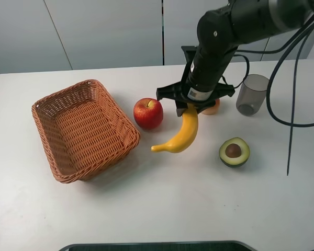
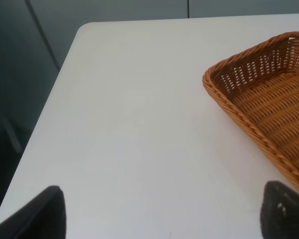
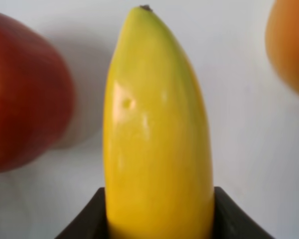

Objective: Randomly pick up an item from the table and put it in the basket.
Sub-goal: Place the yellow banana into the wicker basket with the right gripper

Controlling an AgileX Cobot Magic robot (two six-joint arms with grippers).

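The yellow banana [image 1: 182,134] hangs from my right gripper [image 1: 190,110], which is shut on its upper end; its lower tip points left, toward the basket. In the right wrist view the banana [image 3: 157,134] fills the middle between the two dark fingers [image 3: 89,219]. The wicker basket [image 1: 81,128] sits on the white table [image 1: 162,204] at the left, with nothing in it; its corner shows in the left wrist view [image 2: 269,99]. My left gripper [image 2: 159,214] is open over bare table left of the basket, out of the high view.
A red apple [image 1: 148,113] stands between the basket and the banana, also in the right wrist view [image 3: 25,94]. A halved avocado [image 1: 234,151] lies at the right. A grey cup [image 1: 252,94] and an orange fruit [image 1: 213,107] sit behind the right gripper.
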